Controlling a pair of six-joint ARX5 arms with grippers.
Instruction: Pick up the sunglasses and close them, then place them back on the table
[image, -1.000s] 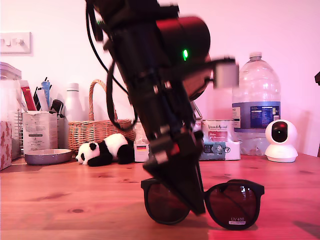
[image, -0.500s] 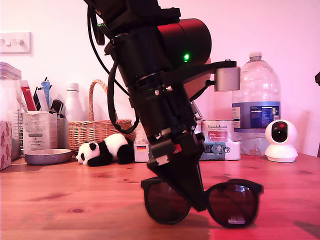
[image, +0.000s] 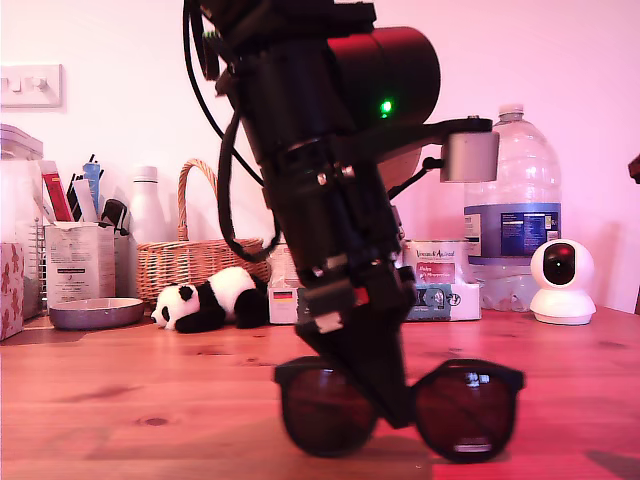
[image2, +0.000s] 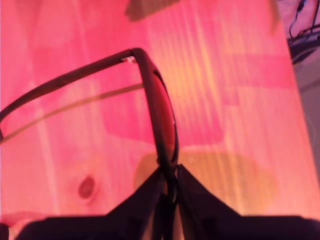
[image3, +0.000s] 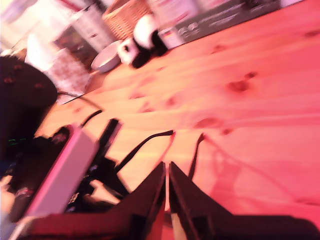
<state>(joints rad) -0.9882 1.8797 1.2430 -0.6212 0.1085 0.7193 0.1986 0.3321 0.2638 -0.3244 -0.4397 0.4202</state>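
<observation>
Sunglasses held at the bridge, low over the counter.

In the exterior view, our first gripper (image: 395, 405) descends at the frame's lower centre with its jaws clenched on the bridge of the sunglasses (image: 455, 410), lenses facing the camera just above the counter (image: 150, 400). The first wrist view shows the frame (image2: 160, 115) edge-on between the jaws, one temple arm extending open. Our second gripper (image3: 166, 187) has its jaws nearly together, grasping nothing, above the counter. A panda toy (image: 210, 297) lies at mid-left of the exterior view.
</observation>
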